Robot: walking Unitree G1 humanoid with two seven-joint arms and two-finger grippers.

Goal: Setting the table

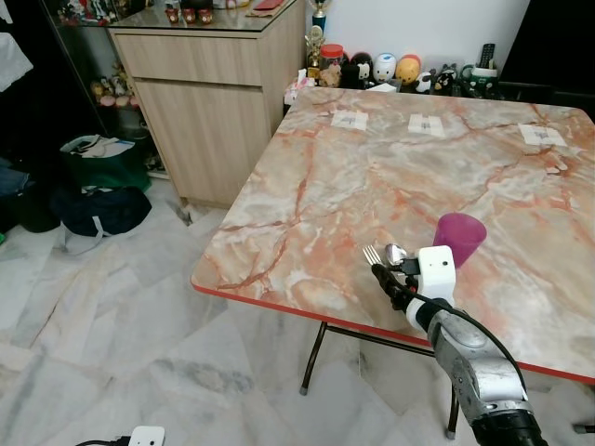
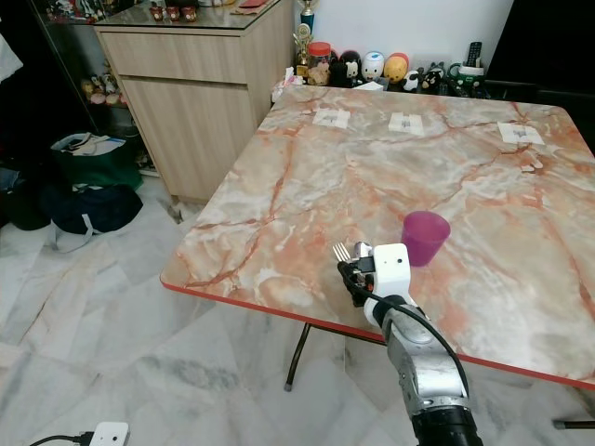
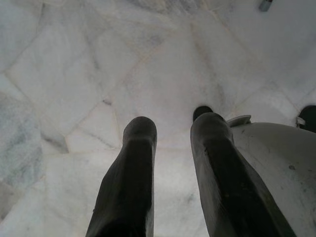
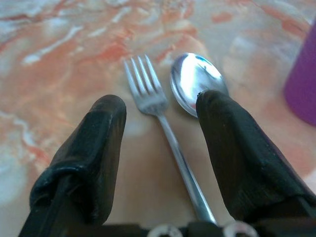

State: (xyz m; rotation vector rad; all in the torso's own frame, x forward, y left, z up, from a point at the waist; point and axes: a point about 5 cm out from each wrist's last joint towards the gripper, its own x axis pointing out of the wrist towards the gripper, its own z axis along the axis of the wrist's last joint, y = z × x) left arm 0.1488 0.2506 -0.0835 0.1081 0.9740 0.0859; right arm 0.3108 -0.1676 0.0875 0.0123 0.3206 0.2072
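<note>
A silver fork and a spoon lie side by side on the marble-patterned table, near its front edge. My right gripper is open just above them. The fork's handle runs between its fingers, and one finger covers the spoon's handle. A purple cup stands upright on the table just right of the cutlery. In the left eye view the right gripper reaches in over the red table edge. My left gripper hangs open over the floor.
Three white paper squares lie along the table's far side, with figurines and jars behind them. A wooden cabinet stands to the left. Bags sit on the tiled floor beside it.
</note>
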